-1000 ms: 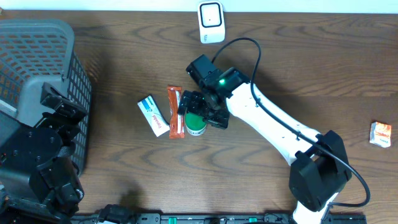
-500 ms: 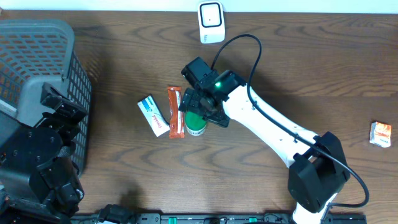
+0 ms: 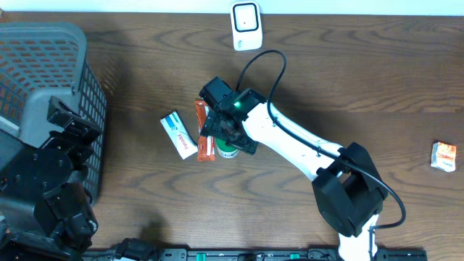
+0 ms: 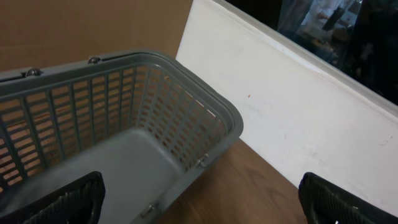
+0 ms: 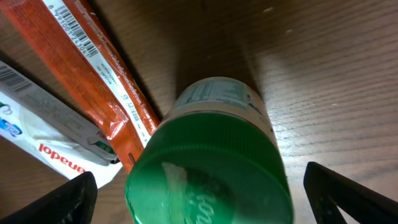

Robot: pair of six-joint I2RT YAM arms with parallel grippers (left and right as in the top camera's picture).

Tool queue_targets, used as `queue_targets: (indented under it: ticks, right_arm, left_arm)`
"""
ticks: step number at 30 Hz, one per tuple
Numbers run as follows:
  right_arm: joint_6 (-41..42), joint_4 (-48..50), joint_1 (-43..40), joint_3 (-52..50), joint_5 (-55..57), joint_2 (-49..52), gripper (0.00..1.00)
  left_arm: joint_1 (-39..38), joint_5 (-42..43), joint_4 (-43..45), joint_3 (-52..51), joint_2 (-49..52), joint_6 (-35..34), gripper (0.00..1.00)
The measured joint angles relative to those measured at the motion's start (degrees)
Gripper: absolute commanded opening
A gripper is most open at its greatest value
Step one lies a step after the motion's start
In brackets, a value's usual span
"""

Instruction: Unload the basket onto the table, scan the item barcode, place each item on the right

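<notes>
**Right gripper (image 5: pixel 205 200) hovering spread wide over bottle (image 5: pixel 208 168)**

Right gripper: only the two dark fingertips (image 5: pixel 59 200) are showing, in the lower corners of the wrist view. The jaws are standing fully apart, one on each side of the green cap, gripping nothing. From overhead the arm is covering most of the bottle, so how low the fingers are reaching cannot be told.

Bottle: standing upright on the table (image 3: pixel 362 80), near its middle. Its label is partly showing above the cap. No barcode is showing on it.

Orange packet (image 5: pixel 102 74): lying just beside the bottle, barcode facing up, lower end hidden behind the cap.

White packet (image 5: pixel 43 140): lying beside the orange one, cut off at the frame edge.

Scanner (image 3: pixel 246 26): sitting at the far edge, well apart from the bottle.

Left gripper (image 4: pixel 205 200): opened wide, holding nothing, hanging above the basket (image 4: pixel 205 106). Only its tips are showing.

Small packet (image 3: pixel 443 155): lying far right, print too small to read.
</notes>
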Motion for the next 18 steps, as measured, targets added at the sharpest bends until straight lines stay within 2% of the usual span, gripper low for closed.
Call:
queue_targets:
  ticks: [8, 11, 14, 18]
  right_arm:
    - [1.0, 0.2, 0.0, 0.0, -1.6, 4.0, 0.98]
    - [1.4, 0.1, 0.0, 0.0, -2.6, 5.6, 0.91]
    - [1.8, 0.1, 0.0, 0.0, -3.0, 6.6, 0.79]
    - [2.5, 0.2, 0.0, 0.0, -3.2, 6.6, 0.72]
  left_arm:
    - [0.0, 0.0, 0.0, 0.0, 0.0, 0.0, 1.00]
    - [0.0, 0.0, 0.0, 0.0, 0.0, 0.0, 1.00]
    - [0.0, 0.0, 0.0, 0.0, 0.0, 0.0, 1.00]
    - [0.0, 0.0, 0.0, 0.0, 0.0, 0.0, 1.00]
